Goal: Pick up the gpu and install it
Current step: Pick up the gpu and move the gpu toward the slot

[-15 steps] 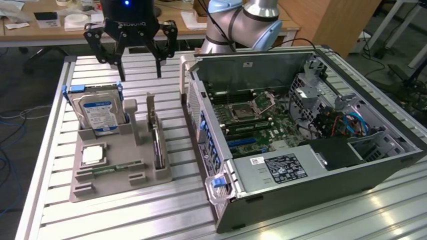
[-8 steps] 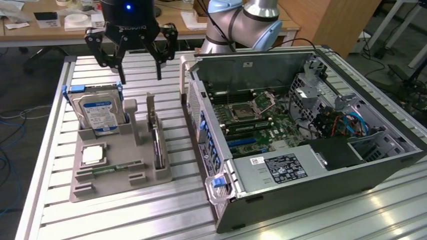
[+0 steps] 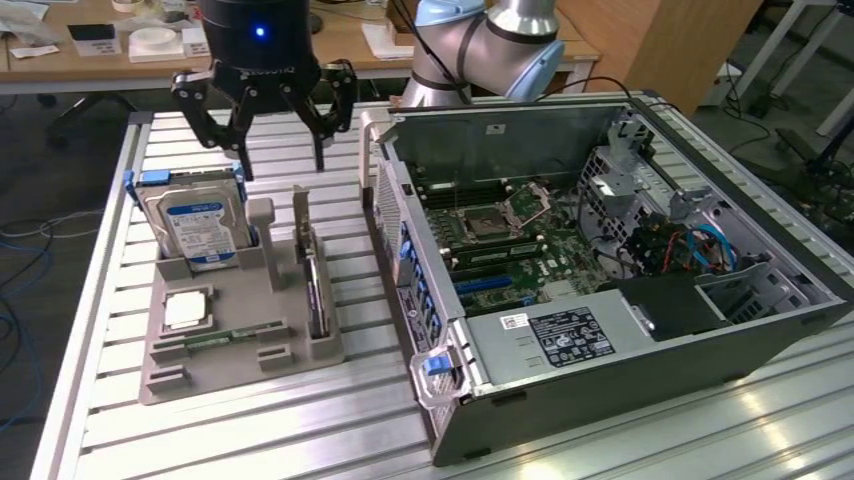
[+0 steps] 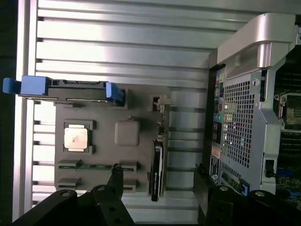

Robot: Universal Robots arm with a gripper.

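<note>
A slatted metal table [image 3: 200, 440]. The gpu [image 3: 316, 290] stands on edge in a grey holder [image 3: 234, 375], long axis running near to far, bracket at the far end. The wrist view looks down on its thin top edge. The gripper [image 3: 283, 168] hangs above it, spread and empty.

Claw [image 3: 283, 165] spread wide, empty. Black fingers [image 3: 318, 135] splayed out, tips pointing straight down. Black wrist [image 3: 260, 30] stands vertical above the claw, with a blue light lit on its front. Silver-grey arm [image 3: 481, 45] with pale blue joint caps stands behind, toward the exterior view's right, bent at the joint. In the wrist view, two dark fingertips [image 4: 115, 176] stand well apart with nothing gripped between them.
</note>
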